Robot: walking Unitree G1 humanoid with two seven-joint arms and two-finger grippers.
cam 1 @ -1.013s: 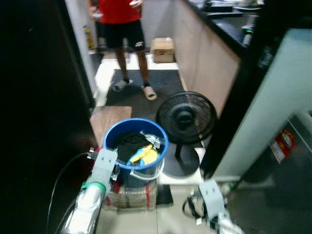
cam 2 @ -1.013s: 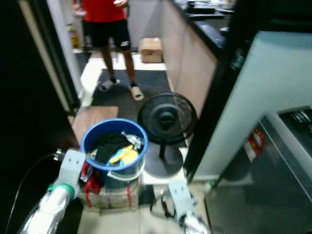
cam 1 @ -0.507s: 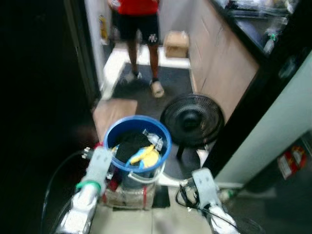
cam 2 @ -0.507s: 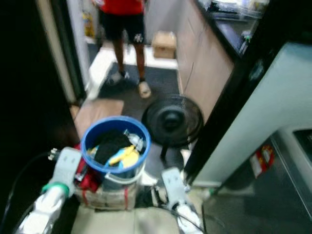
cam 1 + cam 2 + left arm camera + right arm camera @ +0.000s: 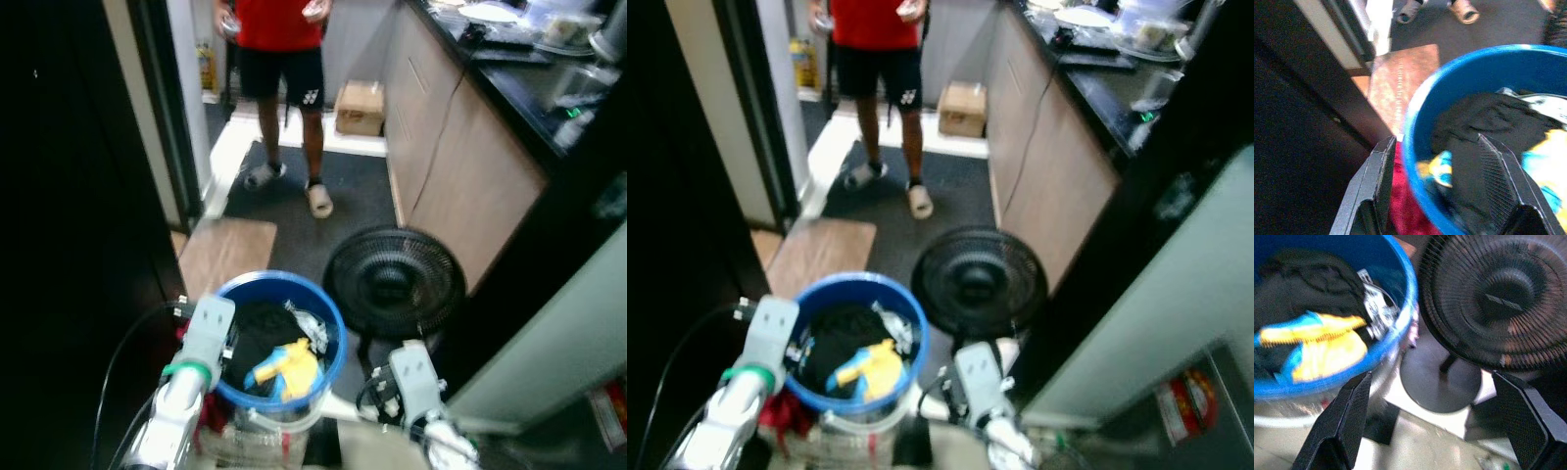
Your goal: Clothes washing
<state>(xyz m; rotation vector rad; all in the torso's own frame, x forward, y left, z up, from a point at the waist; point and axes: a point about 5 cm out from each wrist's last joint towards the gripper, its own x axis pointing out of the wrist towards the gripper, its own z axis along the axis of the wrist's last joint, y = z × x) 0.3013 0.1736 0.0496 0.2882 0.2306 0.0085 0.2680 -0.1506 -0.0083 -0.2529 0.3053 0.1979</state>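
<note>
At the bottom edge of the head views both silver arms are cut off by the frame, and the floor just under them is blurred. The left gripper [image 5: 1437, 193] sits at the lower left, its two black fingers spread apart astride the near-left rim of the blue bucket [image 5: 328, 323], one outside the wall and one over the clothes. The right gripper [image 5: 1437, 421] is at lower centre, fingers wide apart and holding nothing, between the bucket and the fan's round base. The bucket stands at lower centre on a clear container [image 5: 257, 446] whose contents are hard to make out; a red cloth [image 5: 1408, 205] shows against its outer left wall. Inside lies a heap of dark clothes [image 5: 260, 333] with a yellow and light blue garment [image 5: 286, 364] on top and a pale crumpled piece [image 5: 1376, 303] toward the right rim. Right of it stands a black floor fan [image 5: 394, 284]. Further up are a brown mat [image 5: 225, 257], a dark rug, a cardboard box [image 5: 360, 106] and a person [image 5: 282, 59] in a red shirt and black shorts, cut off at the top edge. Compared with a second ago, the whole picture has shifted: bucket and fan sit lower in frame and more of the counter [image 5: 509, 69] at upper right shows.
</note>
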